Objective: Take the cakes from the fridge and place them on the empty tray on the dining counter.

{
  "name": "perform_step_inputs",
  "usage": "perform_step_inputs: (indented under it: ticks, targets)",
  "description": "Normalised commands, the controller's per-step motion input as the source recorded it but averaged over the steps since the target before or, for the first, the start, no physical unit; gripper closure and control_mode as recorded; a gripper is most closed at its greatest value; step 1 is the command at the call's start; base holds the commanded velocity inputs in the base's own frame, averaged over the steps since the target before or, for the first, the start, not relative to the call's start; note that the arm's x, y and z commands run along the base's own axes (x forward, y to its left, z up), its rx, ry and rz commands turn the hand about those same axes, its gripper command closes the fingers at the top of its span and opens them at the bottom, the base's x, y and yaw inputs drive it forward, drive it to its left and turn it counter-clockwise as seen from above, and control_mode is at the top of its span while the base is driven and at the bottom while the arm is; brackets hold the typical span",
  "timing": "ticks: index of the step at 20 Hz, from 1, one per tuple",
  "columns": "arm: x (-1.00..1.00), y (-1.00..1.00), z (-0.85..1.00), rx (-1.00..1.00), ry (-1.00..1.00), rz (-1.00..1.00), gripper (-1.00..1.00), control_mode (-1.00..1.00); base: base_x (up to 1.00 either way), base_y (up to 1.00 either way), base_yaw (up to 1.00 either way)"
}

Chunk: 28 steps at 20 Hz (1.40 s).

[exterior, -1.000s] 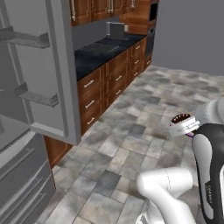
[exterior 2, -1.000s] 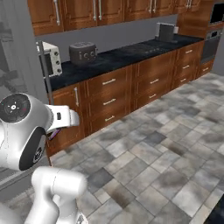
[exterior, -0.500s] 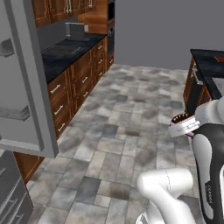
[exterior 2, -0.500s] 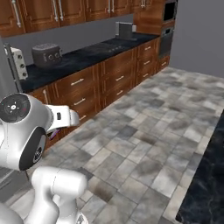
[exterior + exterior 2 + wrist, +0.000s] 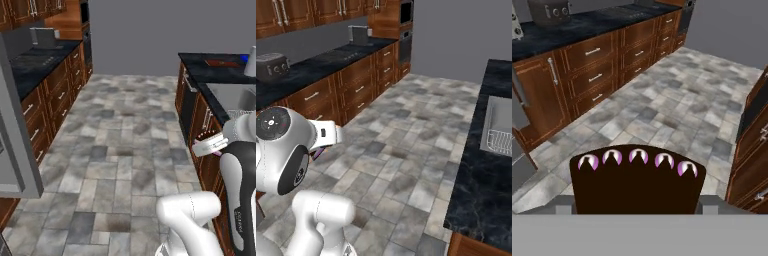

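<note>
From the left base view I see the claw [image 5: 209, 145] tucked against the arm at the right, with a sliver of the dark brown cake [image 5: 204, 137] peeking above it, too small here for me to judge its lie. Behind it the dining counter [image 5: 200, 70] runs along the right side, its sink [image 5: 232, 96] set into the black stone, and at the far end I make out a reddish-brown board [image 5: 221, 63] with a scrap of the blue tray [image 5: 244, 58] just beyond it. The grey fridge door [image 5: 14, 145] stands open at the left edge. From the right base view I can tell nothing of the jaws; the dining counter [image 5: 483, 150] lies at the right and the wooden cabinets [image 5: 356, 85] at the left. In the hand view the cake [image 5: 637, 181] sits directly between the claw's tips, which are spread wide and clasp its two sides. Its long axis runs across the picture from finger to finger, and a row of pink-white dabs lines its upper edge, facing the stone floor [image 5: 677, 105] ahead.
</note>
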Motion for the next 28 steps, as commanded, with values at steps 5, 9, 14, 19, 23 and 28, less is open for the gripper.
perform_step_inputs:
  ticks: [5, 9, 14, 19, 23, 28]
  targets:
    - [0.00, 0.00, 0.00, 0.00, 0.00, 0.00, 1.00, 1.00, -0.09, 0.00, -0.35]
    - [0.00, 0.00, 0.00, 0.00, 0.00, 0.00, 1.00, 1.00, 0.00, 0.06, -0.31]
    - [0.00, 0.00, 0.00, 0.00, 0.00, 0.00, 1.00, 1.00, 0.00, 0.11, -0.30]
    - [0.00, 0.00, 0.00, 0.00, 0.00, 0.00, 1.00, 1.00, 0.00, 0.22, -0.25]
    - [0.00, 0.00, 0.00, 0.00, 0.00, 0.00, 1.00, 1.00, -0.11, 0.06, -0.24]
    - [0.00, 0.00, 0.00, 0.00, 0.00, 0.00, 1.00, 1.00, -0.37, 0.00, -0.23]
